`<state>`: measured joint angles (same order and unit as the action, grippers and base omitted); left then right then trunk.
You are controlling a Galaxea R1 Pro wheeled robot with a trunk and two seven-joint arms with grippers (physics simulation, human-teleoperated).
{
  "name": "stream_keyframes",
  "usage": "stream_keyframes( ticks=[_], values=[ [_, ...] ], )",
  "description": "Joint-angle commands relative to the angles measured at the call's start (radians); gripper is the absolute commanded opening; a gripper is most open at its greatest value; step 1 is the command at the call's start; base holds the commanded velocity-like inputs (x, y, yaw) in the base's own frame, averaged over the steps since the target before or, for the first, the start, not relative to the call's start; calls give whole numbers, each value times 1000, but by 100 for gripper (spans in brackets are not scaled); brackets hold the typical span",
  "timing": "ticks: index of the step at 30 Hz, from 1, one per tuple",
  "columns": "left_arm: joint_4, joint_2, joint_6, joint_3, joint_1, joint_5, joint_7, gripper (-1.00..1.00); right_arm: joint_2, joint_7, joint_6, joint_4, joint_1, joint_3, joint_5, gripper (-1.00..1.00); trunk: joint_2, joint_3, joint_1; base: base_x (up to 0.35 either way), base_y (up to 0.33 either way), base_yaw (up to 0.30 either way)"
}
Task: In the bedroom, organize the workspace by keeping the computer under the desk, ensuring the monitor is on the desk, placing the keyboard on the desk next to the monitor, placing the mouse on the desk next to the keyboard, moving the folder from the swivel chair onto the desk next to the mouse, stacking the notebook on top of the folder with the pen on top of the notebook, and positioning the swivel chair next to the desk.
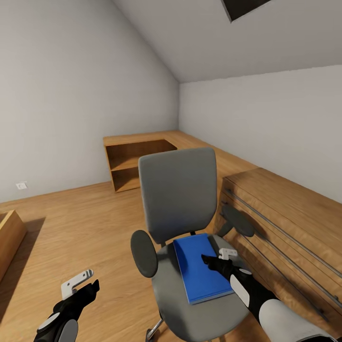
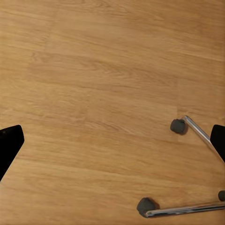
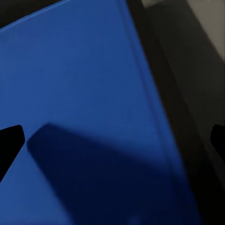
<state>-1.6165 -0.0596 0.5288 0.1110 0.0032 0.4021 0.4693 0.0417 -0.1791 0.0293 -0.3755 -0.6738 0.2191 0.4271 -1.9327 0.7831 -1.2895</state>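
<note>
Where the swivel chair (image 1: 183, 223) stands on the wood floor (image 1: 85, 228) beside a wooden dresser (image 1: 285, 223), the blue folder (image 1: 199, 268) lies flat on its grey seat. Right claw (image 1: 216, 259): released, fingers spread, poised over the folder's right edge. Left claw (image 1: 83, 285): released, fingers apart, hanging above bare floor left of the chair's chrome base (image 2: 197, 133).
</note>
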Motion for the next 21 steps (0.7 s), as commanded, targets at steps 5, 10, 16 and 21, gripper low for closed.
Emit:
stream_keyframes(
  ticks=[5, 10, 16, 21],
  values=[
    [-2, 0, 2, 1, 0, 11, 6, 100, 1, 21, 3, 6, 0, 3, 4, 100, 0, 1, 0, 0, 0, 0],
    [-2, 0, 2, 1, 0, 11, 6, 100, 1, 28, 3, 6, 0, 3, 4, 100, 0, 1, 0, 0, 0, 0],
    [-2, 0, 2, 1, 0, 11, 6, 100, 1, 33, 4, 8, 0, 3, 4, 100, 0, 1, 0, 0, 0, 0],
    [-2, 0, 2, 1, 0, 11, 6, 100, 1, 33, 4, 10, 0, 3, 4, 100, 0, 1, 0, 0, 0, 0]
  ],
)
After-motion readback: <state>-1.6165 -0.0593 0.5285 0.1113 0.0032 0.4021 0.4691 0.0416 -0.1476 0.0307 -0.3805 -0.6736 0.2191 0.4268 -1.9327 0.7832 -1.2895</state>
